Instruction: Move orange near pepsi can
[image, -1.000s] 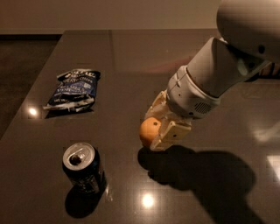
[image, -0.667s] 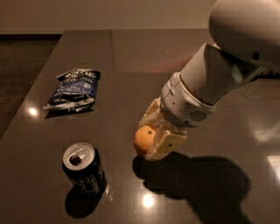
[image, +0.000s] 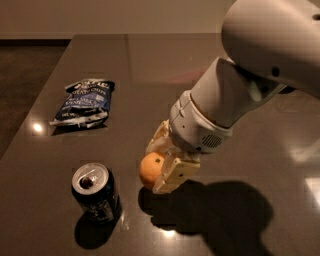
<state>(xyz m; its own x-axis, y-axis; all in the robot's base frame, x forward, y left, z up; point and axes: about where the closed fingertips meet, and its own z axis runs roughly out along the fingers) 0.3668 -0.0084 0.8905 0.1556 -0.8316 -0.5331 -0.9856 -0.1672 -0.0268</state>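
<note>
The orange (image: 150, 170) is a small round fruit held between the cream fingers of my gripper (image: 161, 165), just above the dark table. The gripper is shut on it, one finger (image: 175, 175) in front and one behind. The pepsi can (image: 94, 193) is dark blue with a silver top and stands upright on the table, to the left of the orange with a small gap between them. My white arm (image: 240, 95) reaches in from the upper right.
A flat blue-and-white chip bag (image: 83, 102) lies on the table at the left, farther back than the can. The table's left edge (image: 35, 107) runs diagonally beside it. The arm casts a dark shadow (image: 220, 215) on the table at the lower right.
My gripper has carried the orange to the left and toward the front, closer to the pepsi can. The can and the chip bag have not moved.
</note>
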